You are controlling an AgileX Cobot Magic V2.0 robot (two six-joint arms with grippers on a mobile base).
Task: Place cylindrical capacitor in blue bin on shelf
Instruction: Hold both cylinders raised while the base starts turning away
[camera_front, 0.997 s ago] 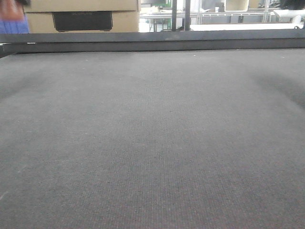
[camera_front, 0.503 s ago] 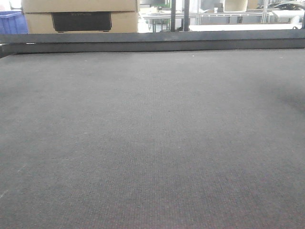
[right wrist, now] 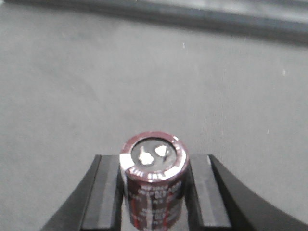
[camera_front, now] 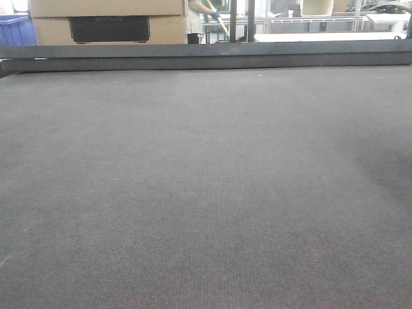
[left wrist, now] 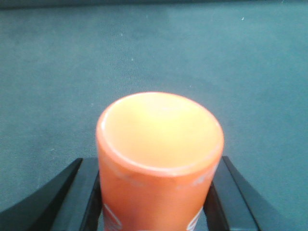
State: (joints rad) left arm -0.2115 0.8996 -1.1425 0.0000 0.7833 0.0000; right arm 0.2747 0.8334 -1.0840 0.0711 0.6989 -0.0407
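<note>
My right gripper (right wrist: 153,197) is shut on the cylindrical capacitor (right wrist: 153,161), dark red with white print and two metal terminals on its top face. It is held upright above a grey mat. My left gripper (left wrist: 156,202) is shut on an orange cylinder (left wrist: 159,144) with white markings and a pale top, also above the mat. A corner of a blue bin (camera_front: 14,29) shows at the far top left of the front view, behind the table. The steel shelf is out of view. Neither gripper shows in the front view.
The dark grey mat (camera_front: 206,193) fills the front view up to a dark rail (camera_front: 206,56) at the far edge. A cardboard box (camera_front: 109,22) stands behind it. A person (camera_front: 199,16) stands among white tables far back.
In the front view, the blue bin at the top left is uncovered, a person has appeared in the background, and the shadow on the right of the mat has shifted lower.
</note>
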